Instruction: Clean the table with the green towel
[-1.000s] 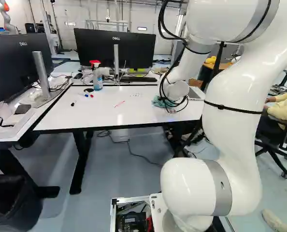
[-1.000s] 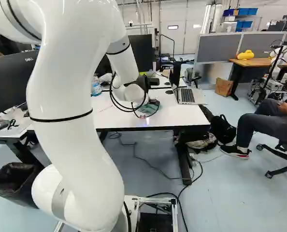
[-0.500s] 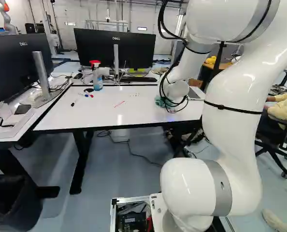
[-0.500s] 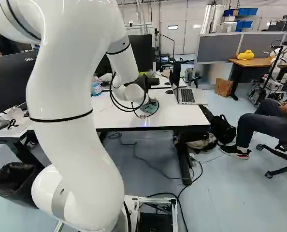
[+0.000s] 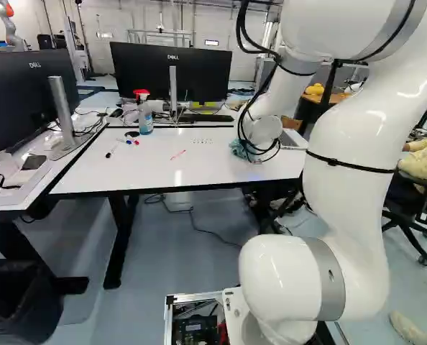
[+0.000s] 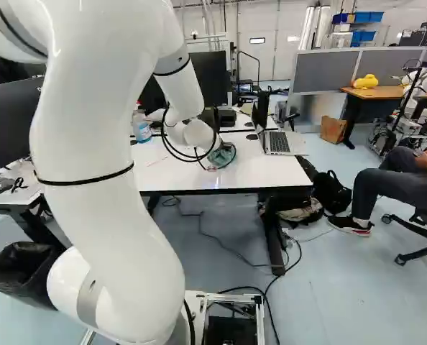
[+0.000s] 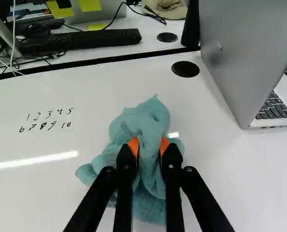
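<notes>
Fingers (image 7: 173, 159) of the gripper (image 7: 149, 149) clamp the green towel (image 7: 144, 121) on the table (image 7: 221, 179) near a laptop (image 7: 250, 58), where firm hold and light, even pressure should suit wiping the handwritten numbers (image 7: 43, 125).

The arm (image 5: 343, 201) is glossy white, with rounded, bulging joints and a smooth grey band (image 5: 327, 279) around the lower one. A thin black strap (image 5: 350, 164) rings a thick link; black cables (image 5: 239, 32) loop outside the wrist. Black, slender fingers (image 7: 126, 162) carry orange pads (image 7: 134, 146).
</notes>
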Robot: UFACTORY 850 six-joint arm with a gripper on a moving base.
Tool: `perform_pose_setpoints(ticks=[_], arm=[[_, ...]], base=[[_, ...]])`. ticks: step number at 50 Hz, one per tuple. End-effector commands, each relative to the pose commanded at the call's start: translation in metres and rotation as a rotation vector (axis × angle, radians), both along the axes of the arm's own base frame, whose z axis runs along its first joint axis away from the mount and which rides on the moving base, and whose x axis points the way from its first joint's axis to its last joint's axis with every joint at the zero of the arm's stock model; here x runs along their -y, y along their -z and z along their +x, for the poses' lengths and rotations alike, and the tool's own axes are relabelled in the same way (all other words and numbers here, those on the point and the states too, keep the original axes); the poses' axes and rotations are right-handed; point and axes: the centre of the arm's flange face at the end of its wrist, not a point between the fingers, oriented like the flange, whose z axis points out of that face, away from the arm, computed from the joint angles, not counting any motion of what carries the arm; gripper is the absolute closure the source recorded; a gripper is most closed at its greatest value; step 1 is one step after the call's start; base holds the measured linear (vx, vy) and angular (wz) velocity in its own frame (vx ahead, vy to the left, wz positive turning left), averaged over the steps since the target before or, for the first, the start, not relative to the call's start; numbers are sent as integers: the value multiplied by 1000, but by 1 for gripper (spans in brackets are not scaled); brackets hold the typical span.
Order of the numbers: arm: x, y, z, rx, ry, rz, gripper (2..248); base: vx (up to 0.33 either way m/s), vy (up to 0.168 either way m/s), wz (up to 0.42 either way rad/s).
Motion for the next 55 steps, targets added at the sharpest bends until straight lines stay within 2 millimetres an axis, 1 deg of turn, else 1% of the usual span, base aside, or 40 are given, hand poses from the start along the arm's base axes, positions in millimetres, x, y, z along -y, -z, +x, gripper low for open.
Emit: perform_pose_setpoints(ticks=[9,22,55], arm=[[-6,-10,14,25,-16,-4,185],[-23,-24,29,59,-50,-9,185],[-54,-18,86,69,-114,-8,185]], base=[[0,0,0],[0,0,0],[0,0,0]])
